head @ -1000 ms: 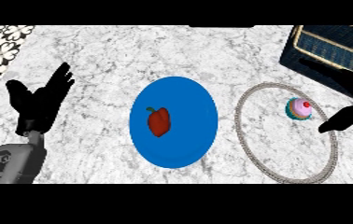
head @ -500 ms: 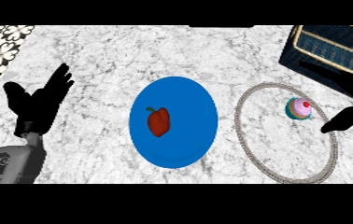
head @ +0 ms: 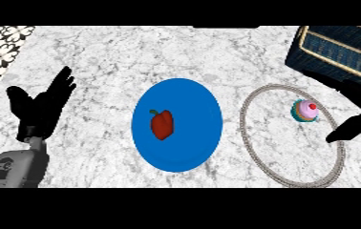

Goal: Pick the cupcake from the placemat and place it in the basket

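The marble counter [head: 106,56] is seen to carry, near its 3 o'clock side, a pale placemat [head: 257,149] ringed by a grey braided border, with the dark basket [head: 328,51] set at about 1 o'clock from it in the far right corner. The cupcake [head: 307,110] is found upright inside the placemat's upper right part, and the right hand [head: 345,131], of which the thumb and fingers are shown at the view's edge, spread open, is placed just beside it, the cupcake lying at roughly 10 o'clock from that hand. The right hand is clearly the nearer one, since the left hand [head: 42,106] is held open with straight fingers up, resting well apart at 9 o'clock.
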Tool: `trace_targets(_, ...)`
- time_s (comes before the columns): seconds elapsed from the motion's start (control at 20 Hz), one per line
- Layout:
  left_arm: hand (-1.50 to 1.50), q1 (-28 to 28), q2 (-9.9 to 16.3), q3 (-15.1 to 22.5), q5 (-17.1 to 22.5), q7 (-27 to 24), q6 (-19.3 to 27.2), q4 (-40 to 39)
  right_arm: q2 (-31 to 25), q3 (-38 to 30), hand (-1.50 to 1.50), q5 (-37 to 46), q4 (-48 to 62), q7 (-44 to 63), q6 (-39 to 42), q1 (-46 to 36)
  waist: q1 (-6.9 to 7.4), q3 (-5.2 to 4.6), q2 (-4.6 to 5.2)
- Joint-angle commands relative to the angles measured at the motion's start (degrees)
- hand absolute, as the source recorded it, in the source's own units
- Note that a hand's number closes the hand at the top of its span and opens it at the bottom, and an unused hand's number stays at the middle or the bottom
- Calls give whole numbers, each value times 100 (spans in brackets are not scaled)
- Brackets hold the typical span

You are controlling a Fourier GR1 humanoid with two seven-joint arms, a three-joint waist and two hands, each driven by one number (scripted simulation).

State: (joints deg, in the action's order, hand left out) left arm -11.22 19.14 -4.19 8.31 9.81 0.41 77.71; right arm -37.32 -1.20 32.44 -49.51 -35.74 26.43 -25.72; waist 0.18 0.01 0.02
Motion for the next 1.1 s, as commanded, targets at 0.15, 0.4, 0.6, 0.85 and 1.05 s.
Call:
trace_targets(0.15,0,201,6,-174,-70,25,-219,132,188,-54,-150,432,226,39,-281,-170,20,0,1)
trace_targets(0.4,0,-171,-280,-49,-268,238,-63,37,429,22,-150,867,605,-126,-805,-98,17,2,10)
trace_targets(0.6,0,-87,-126,-151,-291,401,-70,243,376,430,150,1153,-441,198,-593,124,-11,-2,-11)
trace_targets(0.85,0,-258,-369,-134,-415,656,79,389,354,151,150,1363,254,-375,-906,27,7,1,2)
trace_targets(1.05,0,8,-226,-261,-340,594,-205,585,584,221,150,1519,219,-406,-1089,181,12,1,-2)
